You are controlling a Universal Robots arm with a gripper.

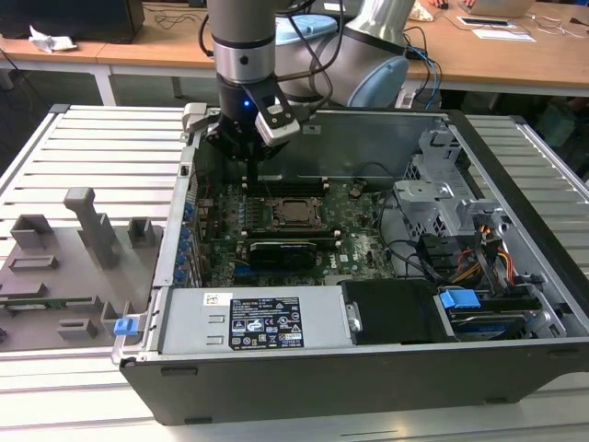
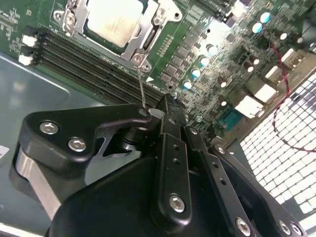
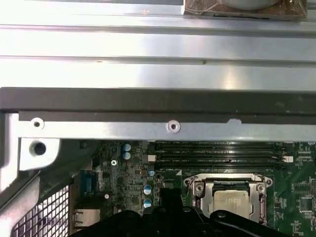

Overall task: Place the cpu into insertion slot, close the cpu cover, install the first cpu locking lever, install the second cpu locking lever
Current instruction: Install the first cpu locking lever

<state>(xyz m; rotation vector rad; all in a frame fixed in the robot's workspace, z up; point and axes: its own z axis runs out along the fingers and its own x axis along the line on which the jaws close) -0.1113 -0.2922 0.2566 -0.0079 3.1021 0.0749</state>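
We are seeing our gripper [image 2: 170, 106] with its fingers pressed together, nothing between them, hanging over the motherboard [image 1: 363, 241]. Just beyond, the cpu [image 2: 114, 19] is sitting in the insertion slot [image 1: 296, 212], the cpu cover [image 2: 150, 37] lying closed around it.

Robotics lab, PC-assembly test bench. Open desktop computer case [image 1: 368, 276] lies on a slotted aluminium worktable [image 1: 92, 157]; grey 3D-printed fixture blocks [image 1: 64, 258] just beside the case. Behind the case: wooden desks [image 1: 515, 55] with loose cables and papers.
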